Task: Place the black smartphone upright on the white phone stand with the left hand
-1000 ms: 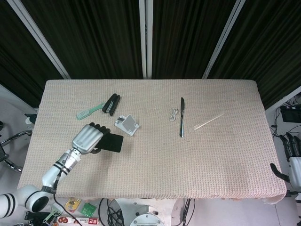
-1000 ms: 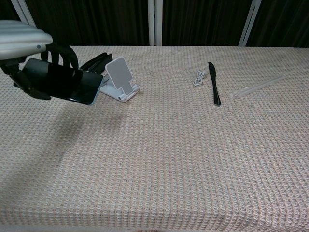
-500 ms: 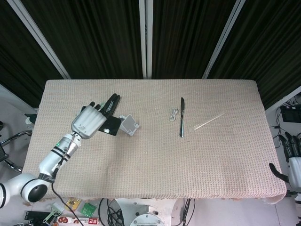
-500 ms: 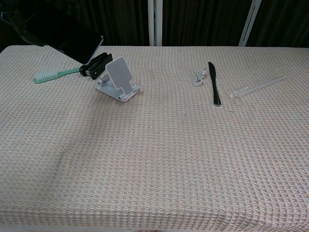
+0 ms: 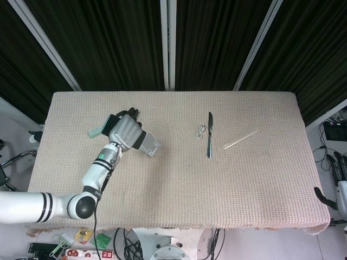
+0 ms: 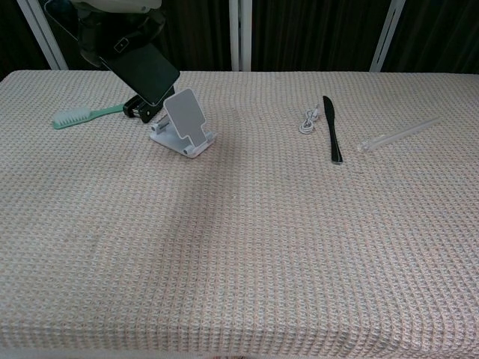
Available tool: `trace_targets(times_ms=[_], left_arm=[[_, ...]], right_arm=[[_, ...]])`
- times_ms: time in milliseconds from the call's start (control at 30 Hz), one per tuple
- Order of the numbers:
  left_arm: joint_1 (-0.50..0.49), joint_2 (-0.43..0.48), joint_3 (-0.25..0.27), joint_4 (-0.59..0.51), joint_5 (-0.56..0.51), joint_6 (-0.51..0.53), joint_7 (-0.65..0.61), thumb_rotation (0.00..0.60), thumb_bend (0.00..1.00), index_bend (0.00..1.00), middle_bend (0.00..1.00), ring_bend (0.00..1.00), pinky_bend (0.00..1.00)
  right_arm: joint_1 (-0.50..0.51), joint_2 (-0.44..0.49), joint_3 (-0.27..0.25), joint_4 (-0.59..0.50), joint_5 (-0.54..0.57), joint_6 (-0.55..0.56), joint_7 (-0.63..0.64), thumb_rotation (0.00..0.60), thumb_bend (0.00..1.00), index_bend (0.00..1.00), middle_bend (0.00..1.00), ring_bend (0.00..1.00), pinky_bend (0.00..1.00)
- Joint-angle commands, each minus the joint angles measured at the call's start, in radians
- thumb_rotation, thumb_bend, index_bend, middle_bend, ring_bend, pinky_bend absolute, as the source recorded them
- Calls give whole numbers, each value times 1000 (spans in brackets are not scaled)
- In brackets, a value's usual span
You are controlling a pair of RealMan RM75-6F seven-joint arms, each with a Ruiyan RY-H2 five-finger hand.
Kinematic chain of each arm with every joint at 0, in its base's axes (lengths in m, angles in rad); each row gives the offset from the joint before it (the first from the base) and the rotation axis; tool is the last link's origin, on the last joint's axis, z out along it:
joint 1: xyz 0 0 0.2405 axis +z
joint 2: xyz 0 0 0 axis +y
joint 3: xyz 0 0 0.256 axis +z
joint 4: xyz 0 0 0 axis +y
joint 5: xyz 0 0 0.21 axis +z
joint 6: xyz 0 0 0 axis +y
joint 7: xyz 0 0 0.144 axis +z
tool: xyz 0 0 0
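Observation:
My left hand (image 5: pixel 126 131) holds the black smartphone (image 6: pixel 139 69) in the air, tilted, with its lower corner just above and left of the white phone stand (image 6: pixel 184 124). In the head view the hand covers most of the phone and overlaps the left side of the stand (image 5: pixel 150 144). The chest view shows only the hand's underside (image 6: pixel 120 16) at the top edge. The stand's slanted plate is bare. My right hand (image 5: pixel 341 173) hangs beyond the table's right edge, mostly cut off by the frame.
A green brush (image 6: pixel 78 116) and a black clip-like object (image 6: pixel 142 108) lie just behind and left of the stand. A black knife (image 6: pixel 331 131), a small white cable (image 6: pixel 308 120) and a thin white stick (image 6: pixel 400 133) lie right of the middle.
My left hand has raised the held phone a little and carried it farther away, up to the stand. The right hand stayed put.

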Motion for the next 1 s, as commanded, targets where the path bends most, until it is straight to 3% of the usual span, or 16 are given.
trace_targets(times_ms=[33,500,1000], left_arm=[[-107,-66,21,15,-153,59,87,600,407,540,560,427,480],[-267,-163,19,108,-407,77,179,600,408,535,554,426,480],[-342,-277,43,238,-474,64,232,600,427,536,554,426,480]], right_arm=[[-1,-3,-1,10,2,-4,9,600,173,0,0,0,0],[-5,-17,-1,41,8,-7,41,600,174,0,0,0,0],[-4,-25,1,76,17,-22,80,600,173,0,0,0,0]])
